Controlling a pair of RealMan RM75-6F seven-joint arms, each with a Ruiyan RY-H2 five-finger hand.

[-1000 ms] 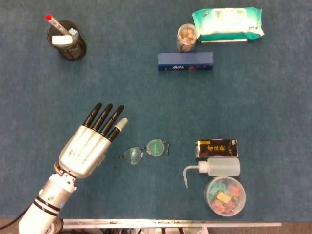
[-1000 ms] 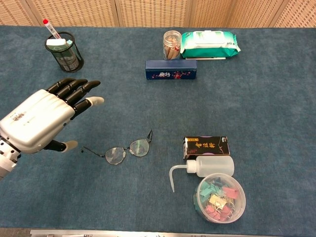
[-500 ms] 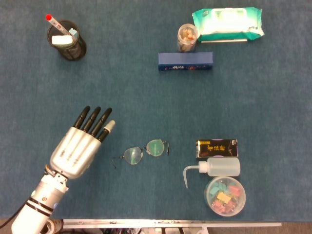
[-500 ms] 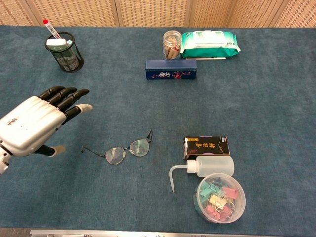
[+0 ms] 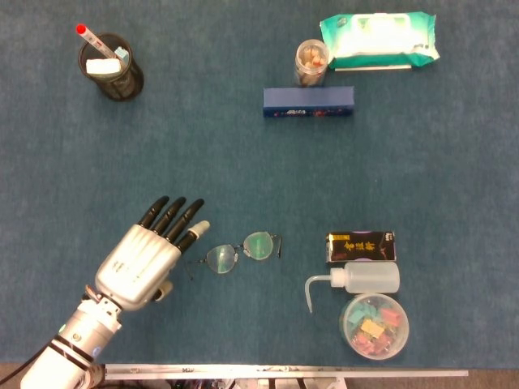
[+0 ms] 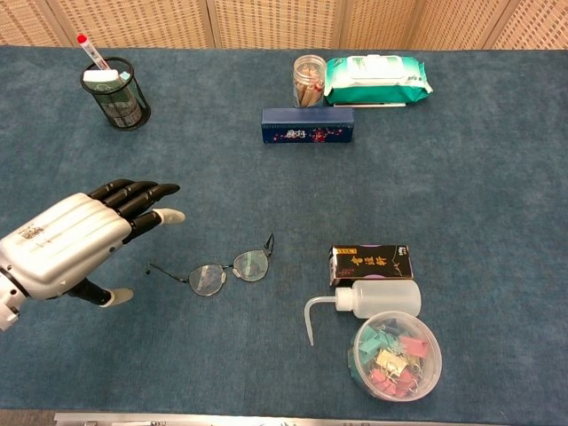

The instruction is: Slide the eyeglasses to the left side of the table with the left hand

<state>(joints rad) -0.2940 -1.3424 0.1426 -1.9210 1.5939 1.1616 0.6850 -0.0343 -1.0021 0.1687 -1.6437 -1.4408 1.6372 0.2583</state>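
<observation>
The left hand (image 5: 144,261) is flat, with its fingers stretched out and a little apart, and it holds nothing. The right hand is not in either view. From the left hand, the eyeglasses (image 5: 236,254) lie just beside the fingertips at about 3 o'clock on the blue table (image 5: 438,186). In the chest view the left hand (image 6: 69,240) looks close to the thin arm of the eyeglasses (image 6: 219,272), but I cannot tell if it touches.

I think the hand is getting ready to reach, and the slide is not yet done, because the eyeglasses sit near the middle. Next, the fingers need to go to the far side of the frames and pull them gently toward 9 o'clock. The frames are thin, so a soft touch seems best.

Now the count. There is one pair of eyeglasses. At 12 o'clock is one black mesh cup (image 5: 113,65). At 1 o'clock are one blue box (image 5: 308,102), one small jar (image 5: 310,62) and one pack of wipes (image 5: 378,40). At 3 o'clock are one black box (image 5: 361,246), one squeeze bottle (image 5: 360,279) and one tub of clips (image 5: 374,325).
</observation>
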